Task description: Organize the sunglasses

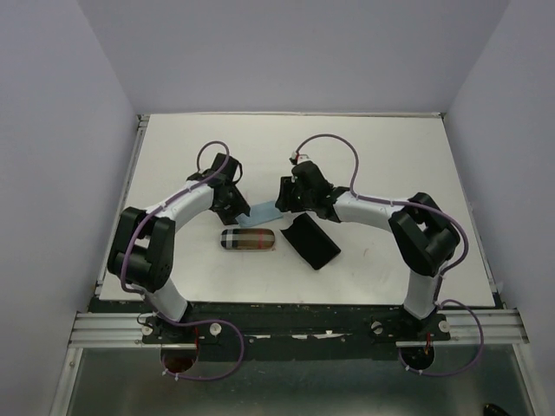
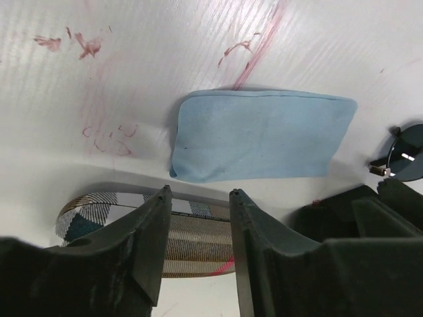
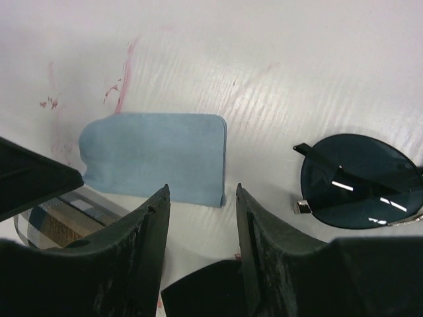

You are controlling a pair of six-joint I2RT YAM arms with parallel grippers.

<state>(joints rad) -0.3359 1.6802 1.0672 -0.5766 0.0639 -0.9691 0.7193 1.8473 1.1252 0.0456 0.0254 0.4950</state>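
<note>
— What sits closest to the near edge of the worktop (image 1: 173, 277)?

— Two cases, side by side around the middle. The plaid case (image 1: 248, 240) lies crosswise. The black case (image 1: 310, 241) is just to its right, tilted.

— And past those?

— A blue cloth (image 1: 260, 215), lying flat just beyond the plaid case, in between the two grippers.

— What's the left gripper (image 2: 199, 191) doing?

— It hangs just beyond the plaid case, over the cloth's left end. Its fingers (image 2: 149, 244) stand a middling way apart with nothing between them. You can see the plaid straight through the gap.

— And the right gripper (image 3: 201, 189)?

— It hovers over the cloth's right edge, with an end of the black case below it. Its fingers (image 3: 142, 244) are parted about as much as the other's, and they hold nothing either.

— Where are the sunglasses (image 3: 357, 181)?

— On the worktop to the right of the cloth, apart from it and near the right gripper. I can make out a dark round lens with an arm folded across it. The rest runs off the edge of the wrist view. From overhead the right gripper hides them.

— Anything farther back?

— Reddish smears (image 2: 86, 46) on the bare worktop beyond the cloth, towards the far edge.
</note>
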